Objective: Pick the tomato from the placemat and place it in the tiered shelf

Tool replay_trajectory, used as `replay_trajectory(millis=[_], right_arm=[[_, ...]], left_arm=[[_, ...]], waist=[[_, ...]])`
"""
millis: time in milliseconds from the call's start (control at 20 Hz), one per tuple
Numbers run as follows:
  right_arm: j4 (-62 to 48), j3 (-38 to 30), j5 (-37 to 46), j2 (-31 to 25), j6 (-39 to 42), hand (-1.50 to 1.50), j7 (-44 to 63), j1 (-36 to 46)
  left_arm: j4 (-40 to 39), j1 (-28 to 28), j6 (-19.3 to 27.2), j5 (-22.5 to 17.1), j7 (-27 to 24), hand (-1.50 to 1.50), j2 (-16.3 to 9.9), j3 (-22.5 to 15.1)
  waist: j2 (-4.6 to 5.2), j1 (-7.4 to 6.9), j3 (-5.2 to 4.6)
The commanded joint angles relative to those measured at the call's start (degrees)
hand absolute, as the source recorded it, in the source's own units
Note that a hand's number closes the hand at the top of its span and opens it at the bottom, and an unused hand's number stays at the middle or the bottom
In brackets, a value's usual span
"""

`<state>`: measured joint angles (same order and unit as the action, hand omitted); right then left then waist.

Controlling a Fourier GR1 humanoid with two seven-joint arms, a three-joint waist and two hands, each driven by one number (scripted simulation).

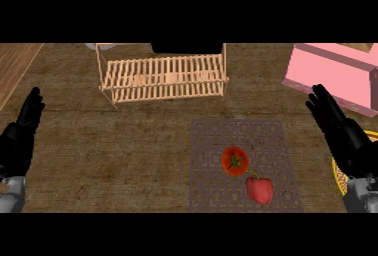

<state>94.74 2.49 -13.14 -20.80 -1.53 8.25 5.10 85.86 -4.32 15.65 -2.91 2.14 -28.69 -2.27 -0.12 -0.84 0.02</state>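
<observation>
Head view: right hand (341, 134) at three o'clock, fingers straight and together, holding nothing, well apart from the tomato. Left hand (22, 131) at nine o'clock, near the edge, fingers likewise straight, empty, resting.

Tomato (235, 161) sitting stem-up on the placemat (221, 135), toward five o'clock of centre, untouched. Just beside it at its five o'clock, a red pepper (259, 190), stem tip almost touching the tomato.

Step in hand, by judgement: the reach, not yet begun. Best done with the right hand, being nearer. Come down from above and from the three o'clock side, fingers spread around the tomato's upper half, thumb kept clear of the pepper's stem so as not to drag it along. Then lift straight up before carrying toward eleven o'clock.

Tiered shelf (164, 75) of pale wooden slats at twelve o'clock, nothing seen on its tiers. Pink box (332, 70) at two o'clock, contents not visible. Yellow plate (339, 177) at four o'clock, mostly hidden behind the right forearm, contents impossible to tell.
</observation>
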Motion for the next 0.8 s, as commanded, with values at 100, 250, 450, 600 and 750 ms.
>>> replay_trajectory(millis=[100, 250, 450, 600, 750], right_arm=[[2.7, 8.9, 10.7, 7.0, -4.9, 1.50, -6.1, 3.7], [3.3, 16.5, 18.9, 11.7, -9.3, 1.50, -7.7, 9.7], [-1.2, 10.2, 15.0, 19.0, -17.5, -1.50, -15.8, 3.4], [7.5, 11.9, 13.4, 14.0, -10.4, -1.50, -15.4, 0.2], [11.4, 13.5, 15.1, 8.0, -4.9, -1.50, -14.7, -2.9]], left_arm=[[5.4, -0.8, 0.7, -2.6, 3.1, 0.00, 4.4, 0.3], [5.6, -3.6, 0.7, -5.2, 2.6, 0.00, 7.4, 0.3], [6.6, -3.0, -0.4, -7.0, 4.5, 0.00, 9.3, -0.7], [11.5, 0.0, 2.8, -3.8, 7.0, 0.00, 11.8, -3.4], [11.6, 1.3, -0.2, -6.2, 6.6, 0.00, 9.7, -0.5]], waist=[[-0.09, 0.10, -0.01], [-0.03, -0.48, -0.11], [0.15, 0.66, 0.05], [-0.09, 0.98, 0.01], [-0.09, 1.01, -0.02]])
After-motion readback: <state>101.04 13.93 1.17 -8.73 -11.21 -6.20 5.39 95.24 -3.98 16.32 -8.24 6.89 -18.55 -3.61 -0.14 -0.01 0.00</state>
